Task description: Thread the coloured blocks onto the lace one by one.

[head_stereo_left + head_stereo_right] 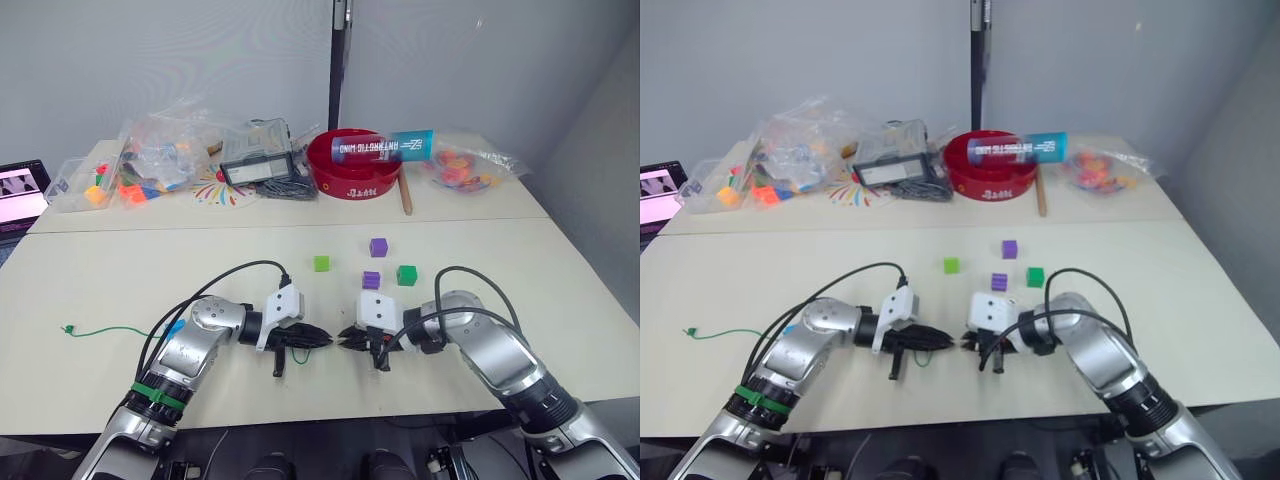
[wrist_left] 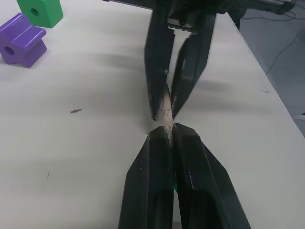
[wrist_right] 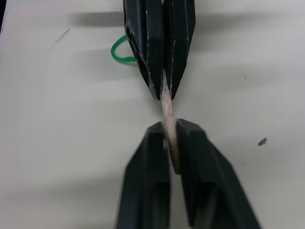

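I had both grippers meeting nose to nose at the near middle of the table (image 1: 80, 270), and the whole next move hung on one line: the lace's pale stiff tip (image 3: 167, 119) ran straight from the left gripper (image 1: 322, 341) into the right gripper (image 1: 347, 343), its long axis lying along the line between the two sets of fingers. In the wrist views the left gripper was clamped shut on the tip, and the right gripper's fingers were slightly parted around the same tip from the opposite end, with a short bare stretch of it showing in the gap. So both arms were equally near the tip, but only the left one was holding it

The lace (image 1: 105, 331) itself was a thin green cord; a loop of it bulged out beside the left gripper's fingers, and its far end trailed away from the left gripper towards the table's left edge, ending in a small knot.

No block sat on the lace as far as I could see. Four coloured blocks lay beyond the right gripper: a purple block (image 1: 371, 280) nearest it, a dark green block (image 1: 406, 275) just beside that, another purple block (image 1: 378, 247) farther back, and a light green block (image 1: 321, 264) off towards the left gripper's side
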Controlling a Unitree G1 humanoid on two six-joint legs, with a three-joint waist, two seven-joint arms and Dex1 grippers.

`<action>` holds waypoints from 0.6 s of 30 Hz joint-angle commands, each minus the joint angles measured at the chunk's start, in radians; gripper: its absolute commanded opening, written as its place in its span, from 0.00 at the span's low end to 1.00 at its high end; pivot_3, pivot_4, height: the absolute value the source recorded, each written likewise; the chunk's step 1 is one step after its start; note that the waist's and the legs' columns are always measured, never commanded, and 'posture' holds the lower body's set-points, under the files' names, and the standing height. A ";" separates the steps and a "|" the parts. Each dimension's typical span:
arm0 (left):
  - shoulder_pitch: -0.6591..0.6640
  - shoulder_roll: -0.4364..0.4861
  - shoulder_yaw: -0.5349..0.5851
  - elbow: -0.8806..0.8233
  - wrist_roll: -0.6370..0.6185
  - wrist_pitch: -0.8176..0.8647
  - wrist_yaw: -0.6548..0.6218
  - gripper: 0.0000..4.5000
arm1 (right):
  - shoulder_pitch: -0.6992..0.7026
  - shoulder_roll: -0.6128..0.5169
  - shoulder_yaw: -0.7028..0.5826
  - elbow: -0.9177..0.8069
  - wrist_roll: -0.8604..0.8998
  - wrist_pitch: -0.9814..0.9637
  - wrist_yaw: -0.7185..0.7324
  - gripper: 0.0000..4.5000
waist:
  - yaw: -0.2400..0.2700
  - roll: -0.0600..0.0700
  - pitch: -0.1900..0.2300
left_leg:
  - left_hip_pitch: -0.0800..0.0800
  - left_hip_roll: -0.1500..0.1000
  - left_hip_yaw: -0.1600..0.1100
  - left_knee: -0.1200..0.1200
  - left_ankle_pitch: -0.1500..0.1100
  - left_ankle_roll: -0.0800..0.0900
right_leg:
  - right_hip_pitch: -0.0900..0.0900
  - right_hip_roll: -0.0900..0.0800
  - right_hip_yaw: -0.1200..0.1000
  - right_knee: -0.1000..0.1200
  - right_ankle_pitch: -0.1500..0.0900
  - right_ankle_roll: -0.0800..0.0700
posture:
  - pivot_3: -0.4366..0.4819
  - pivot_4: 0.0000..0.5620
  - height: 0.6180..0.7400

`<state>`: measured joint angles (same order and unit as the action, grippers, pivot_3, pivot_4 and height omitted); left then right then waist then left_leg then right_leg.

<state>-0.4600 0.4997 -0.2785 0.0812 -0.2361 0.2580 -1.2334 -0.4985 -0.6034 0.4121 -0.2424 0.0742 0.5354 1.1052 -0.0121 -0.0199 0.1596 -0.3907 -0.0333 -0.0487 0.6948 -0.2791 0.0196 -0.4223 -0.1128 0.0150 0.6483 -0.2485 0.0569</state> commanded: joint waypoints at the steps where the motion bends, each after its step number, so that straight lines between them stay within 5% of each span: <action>1: -0.022 0.007 0.013 -0.008 -0.004 -0.023 -0.008 0.00 | 0.003 -0.009 -0.055 -0.058 0.057 0.019 0.003 0.40 | 0.000 0.000 0.000 | 0.000 0.000 0.000 0.000 0.000 0.000 | 0.000 0.000 0.000 0.000 0.000 0.000 | 0.48 0.27 1.00; 9: -0.022 0.036 0.025 0.005 -0.008 -0.034 -0.025 0.00 | 0.018 -0.091 -0.217 -0.043 0.175 0.005 0.038 0.99 | 0.001 0.000 0.000 | 0.000 0.000 0.000 0.000 0.000 0.000 | 0.000 0.000 0.000 0.000 0.000 0.000 | 0.48 0.27 1.00; 18: 0.009 0.075 0.043 -0.033 -0.021 -0.021 -0.036 0.00 | -0.146 -0.152 -0.286 0.383 0.072 -0.217 0.000 0.99 | -0.002 0.000 0.000 | 0.001 0.000 0.001 0.000 0.000 0.000 | 0.000 0.000 0.000 0.000 0.000 0.000 | 0.48 0.27 1.00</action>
<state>-0.4562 0.5677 -0.2518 0.0840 -0.2381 0.2395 -1.2672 -0.6003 -0.7439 0.1458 0.0810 0.1734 0.3700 1.1184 -0.0139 -0.0199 0.1597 -0.3904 -0.0333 -0.0474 0.6943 -0.2791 0.0197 -0.4224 -0.1130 0.0156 0.6479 -0.2484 0.0569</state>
